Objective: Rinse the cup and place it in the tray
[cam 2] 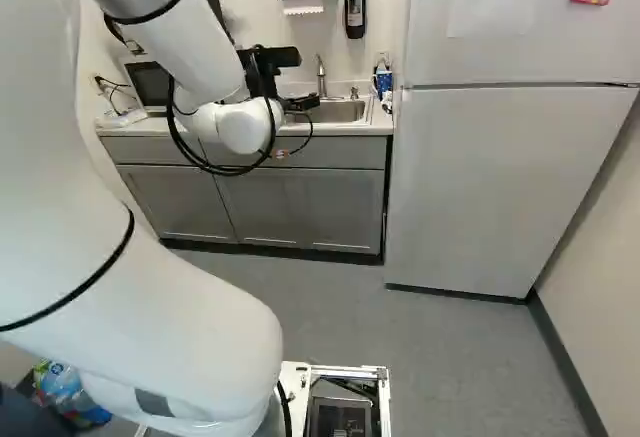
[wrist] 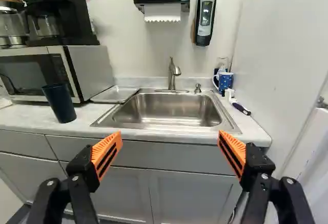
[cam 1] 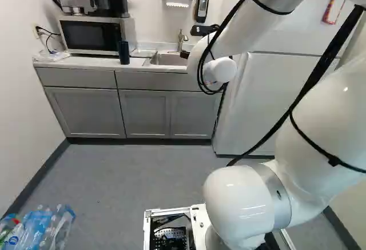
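Facing the sink [wrist: 169, 112], the gripper [cam 2: 300, 103] is being held with its jaws wide apart. The dark blue tumbler [wrist: 59, 103] is being supported upright by the countertop [wrist: 88, 119], before the microwave [wrist: 91, 70] and near the metal tray [wrist: 114, 94]; what seems a glass [wrist: 222, 62] is being partly hidden by a patterned mug [wrist: 225, 81].

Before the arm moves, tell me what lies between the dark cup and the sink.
In the wrist view, the shallow metal tray lies between the cup and the sink, toward the wall; nearer the front edge, only bare counter separates them.
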Available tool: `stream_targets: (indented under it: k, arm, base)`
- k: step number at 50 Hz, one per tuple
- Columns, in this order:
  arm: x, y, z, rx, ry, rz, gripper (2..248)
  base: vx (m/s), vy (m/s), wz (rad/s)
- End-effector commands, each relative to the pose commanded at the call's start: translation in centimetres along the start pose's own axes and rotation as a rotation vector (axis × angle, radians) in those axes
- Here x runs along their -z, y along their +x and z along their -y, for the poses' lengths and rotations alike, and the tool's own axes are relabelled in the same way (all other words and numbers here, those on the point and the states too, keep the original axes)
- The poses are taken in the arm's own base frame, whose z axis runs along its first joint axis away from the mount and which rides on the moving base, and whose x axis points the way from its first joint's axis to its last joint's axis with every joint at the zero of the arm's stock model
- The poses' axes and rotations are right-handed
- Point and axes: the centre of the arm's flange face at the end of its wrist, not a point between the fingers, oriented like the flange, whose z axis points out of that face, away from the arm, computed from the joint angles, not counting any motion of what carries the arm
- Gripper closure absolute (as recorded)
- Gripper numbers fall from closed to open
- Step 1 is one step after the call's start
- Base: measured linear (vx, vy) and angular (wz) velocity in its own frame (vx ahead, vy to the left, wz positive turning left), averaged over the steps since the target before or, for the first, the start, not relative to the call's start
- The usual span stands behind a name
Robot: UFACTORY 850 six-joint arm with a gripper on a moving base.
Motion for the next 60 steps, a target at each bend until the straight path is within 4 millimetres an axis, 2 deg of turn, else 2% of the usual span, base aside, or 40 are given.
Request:
stream_targets:
  k: [60]
  arm:
    - [-2.1,5.4,0.0,0.0,-0.001,0.007,3]
  base:
    - [0.0,0.0,0.0]
